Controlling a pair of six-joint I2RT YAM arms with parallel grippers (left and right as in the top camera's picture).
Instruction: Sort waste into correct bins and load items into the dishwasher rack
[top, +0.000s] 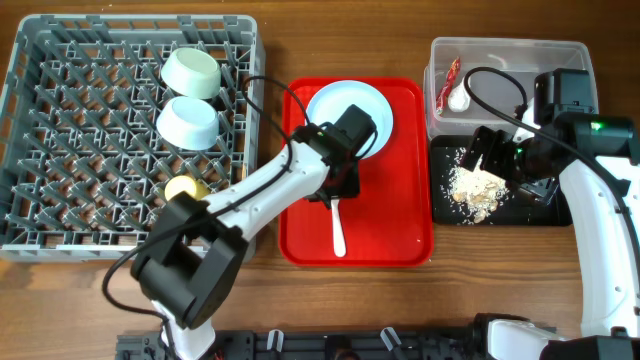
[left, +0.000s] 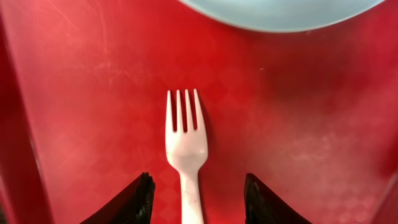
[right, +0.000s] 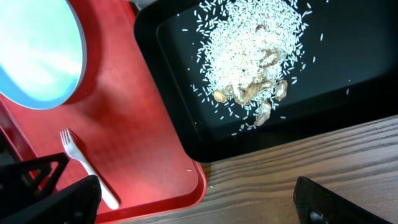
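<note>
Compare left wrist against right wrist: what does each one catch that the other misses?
Left wrist only: a close view of the left pincer, jaws apart on either side of the handle of the white fork, not touching it. Right wrist only: the black tray holding rice and brownish scraps, plus bare wooden table. Both: the left pincer, the fork, the red tray and an edge of the pale blue plate.
</note>
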